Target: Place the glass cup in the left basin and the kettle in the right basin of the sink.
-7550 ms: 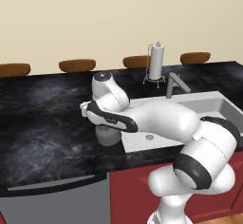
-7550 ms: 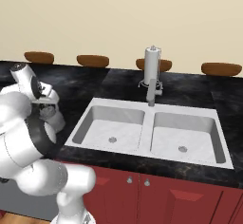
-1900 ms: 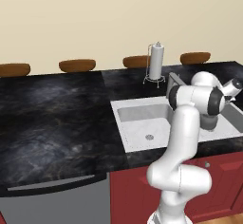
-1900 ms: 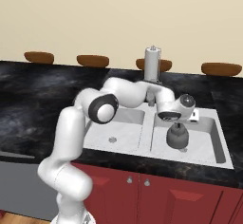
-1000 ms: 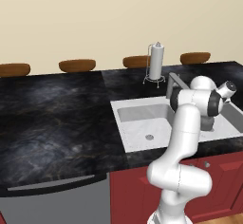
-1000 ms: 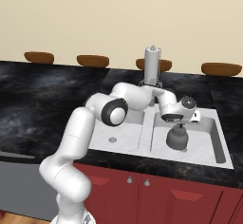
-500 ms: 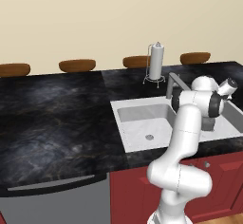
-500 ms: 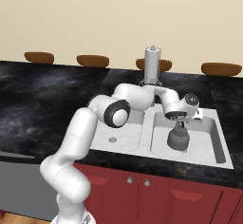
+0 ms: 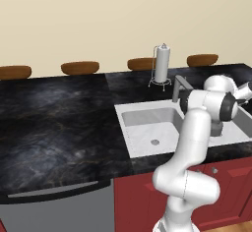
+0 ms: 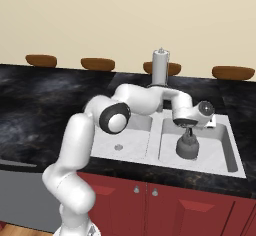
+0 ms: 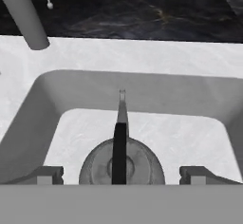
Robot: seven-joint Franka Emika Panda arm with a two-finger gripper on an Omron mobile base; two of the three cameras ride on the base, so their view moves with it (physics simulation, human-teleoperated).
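With the kettle (image 10: 187,148) resting on the floor of the right basin (image 10: 226,150) and the gripper (image 11: 121,174) spread wide, one fingertip at 8 o'clock and one at 4 o'clock of the lid, the handle (image 11: 121,137) stands free between them; a slanted lift could catch that arch and tip the kettle, or swing the wrist into the faucet (image 10: 161,82) at 11 o'clock
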